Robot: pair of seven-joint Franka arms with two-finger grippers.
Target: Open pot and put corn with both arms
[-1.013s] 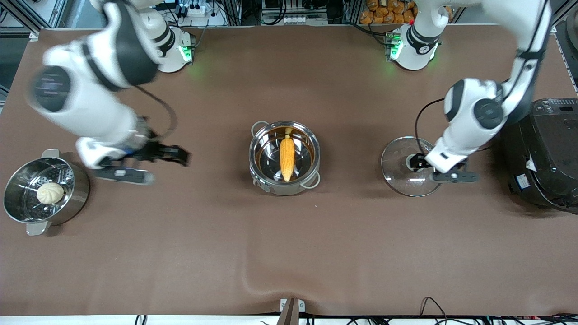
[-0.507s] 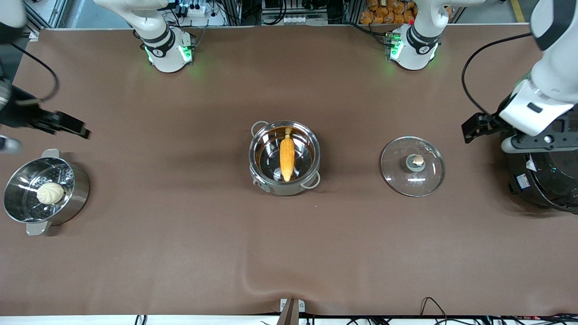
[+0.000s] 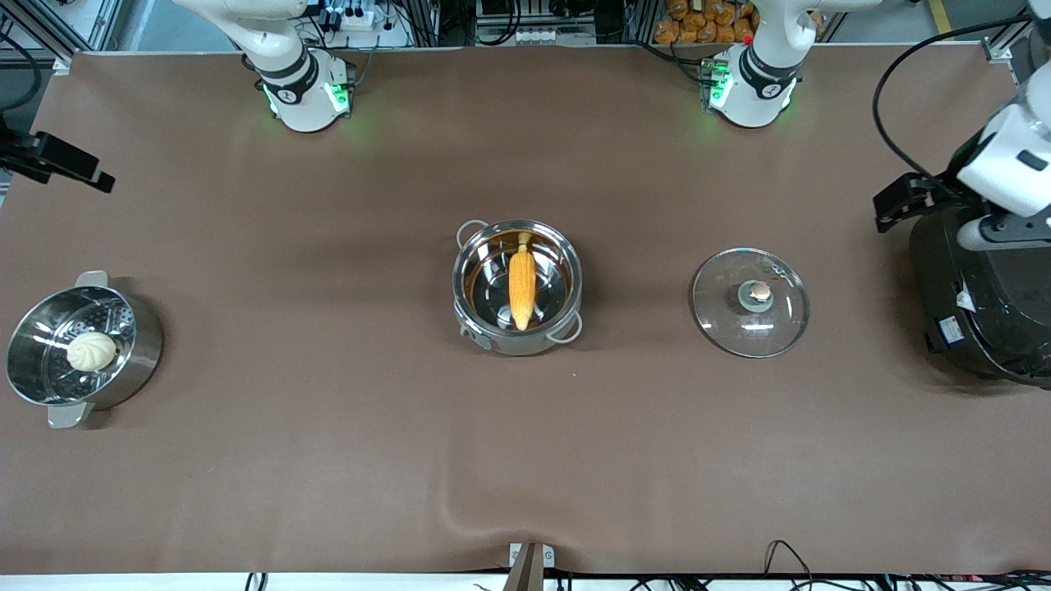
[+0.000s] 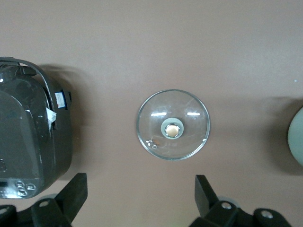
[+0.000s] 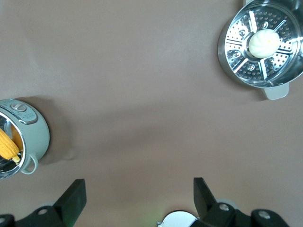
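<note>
Brown desk [image 3: 328, 460]: pot [image 3: 517, 287] at frame centre, open, corn [image 3: 521, 279] inside; lid [image 3: 750, 302] flat beside it. Left hand [image 4: 139, 198] released, empty, over the rice cooker [image 3: 981, 304]. Right hand [image 5: 137, 196] released, empty, at the frame's upper-left edge. Looks done; just retract high, clear of the cooker.

Pretty even, bright overhead light is thrown across the table [image 3: 328, 460], no harsh hotspots. Soft, short shadows are cast beside the pot [image 3: 517, 286] and the steamer pot [image 3: 78, 349]. Small white glints are picked up on the glass lid [image 3: 750, 302] and the pot's steel. Green glow is spilled at the table's top edge by the arm bases. Everything is kept sharp, no motion blur.
</note>
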